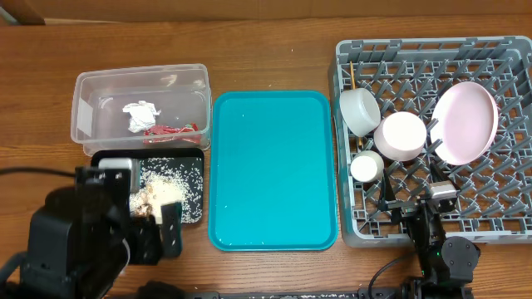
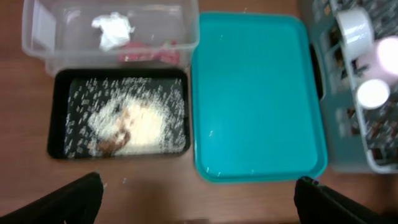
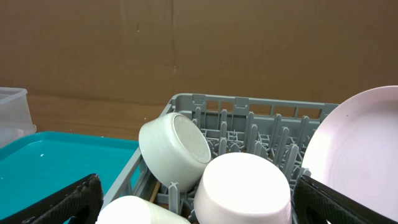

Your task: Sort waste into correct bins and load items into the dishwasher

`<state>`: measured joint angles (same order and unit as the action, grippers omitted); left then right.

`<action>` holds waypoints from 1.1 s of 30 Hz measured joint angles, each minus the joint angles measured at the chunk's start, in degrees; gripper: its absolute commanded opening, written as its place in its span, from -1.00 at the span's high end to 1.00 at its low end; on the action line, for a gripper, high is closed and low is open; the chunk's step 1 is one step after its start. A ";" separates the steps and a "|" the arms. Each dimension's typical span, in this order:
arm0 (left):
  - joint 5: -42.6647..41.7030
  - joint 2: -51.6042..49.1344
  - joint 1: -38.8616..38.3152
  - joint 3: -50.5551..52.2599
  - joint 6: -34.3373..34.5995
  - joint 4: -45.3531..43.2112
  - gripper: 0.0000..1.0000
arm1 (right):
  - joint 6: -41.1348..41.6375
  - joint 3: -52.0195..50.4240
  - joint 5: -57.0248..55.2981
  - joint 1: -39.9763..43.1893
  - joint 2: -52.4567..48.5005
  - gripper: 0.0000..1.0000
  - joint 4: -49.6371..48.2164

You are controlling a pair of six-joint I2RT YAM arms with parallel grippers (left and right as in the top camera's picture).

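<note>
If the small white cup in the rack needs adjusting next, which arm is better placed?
Right. The right arm sits at the dish rack's near edge, close to the small white cup. The left arm is at the black tray, left of the teal tray.

This looks like a robotics lab bench set up to imitate a kitchen chore rather than a real kitchen. A plain wooden table (image 1: 274, 58) serves as the whole work surface. A grey dish rack (image 1: 432, 46) stands loose on the tabletop along the right edge. A teal tray (image 1: 274, 166) lies mid-table, and a clear tub (image 1: 83, 108) and a black tray (image 1: 148, 154) sit by the left edge. Black robot hardware occupies the near edge, with the left arm (image 1: 75, 241) at the near-left corner and the right arm (image 1: 440, 249) at the near-right. A black cable (image 1: 25, 170) trails in over the left edge. Beyond the far edge, the right wrist view shows only a flat brown board (image 3: 186, 43) as backdrop.
</note>
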<state>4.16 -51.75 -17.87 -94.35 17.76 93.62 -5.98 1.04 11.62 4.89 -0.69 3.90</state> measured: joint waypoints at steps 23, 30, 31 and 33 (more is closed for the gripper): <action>0.42 24.15 5.88 47.19 -9.64 -53.48 -1.00 | 0.00 0.00 -0.02 0.00 0.00 -1.00 -0.02; -0.11 40.96 10.51 67.67 -10.08 -70.53 -1.00 | -0.02 0.00 -0.02 -0.02 0.00 -1.00 0.02; -0.17 42.88 11.06 69.79 -10.12 -71.67 -1.00 | 0.00 0.00 0.00 -0.02 0.00 -1.00 0.02; -0.37 47.21 12.52 74.62 -10.08 -73.90 -1.00 | 0.02 0.00 0.00 -0.02 0.00 -1.00 -0.02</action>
<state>3.79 -4.54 -5.34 -19.73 7.68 19.73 -5.96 1.04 11.62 4.86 -0.69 3.88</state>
